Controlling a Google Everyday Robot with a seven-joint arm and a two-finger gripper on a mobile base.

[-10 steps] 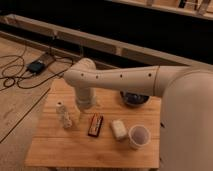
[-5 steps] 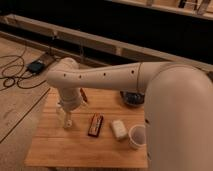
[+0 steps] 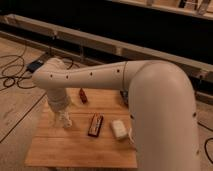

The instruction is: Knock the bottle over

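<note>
My gripper (image 3: pixel 62 113), open, hangs just above the bottle (image 3: pixel 65 123) at the table's (image 3: pixel 80 150) left side; sweeping too high, I may skim its cap and leave it standing.

We note: white arm (image 3: pixel 100 75) with dark dots; whitish gripper (image 3: pixel 62 114) at the left, by the clear-whitish bottle (image 3: pixel 65 121); light wooden table (image 3: pixel 80 150); dark red object (image 3: pixel 83 96) at the far side.

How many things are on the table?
6: bottle by the gripper at the left, red thing behind it, dark box in the middle, white block right of that, dark bowl and cup partly behind the arm. The arm may hide more.
</note>
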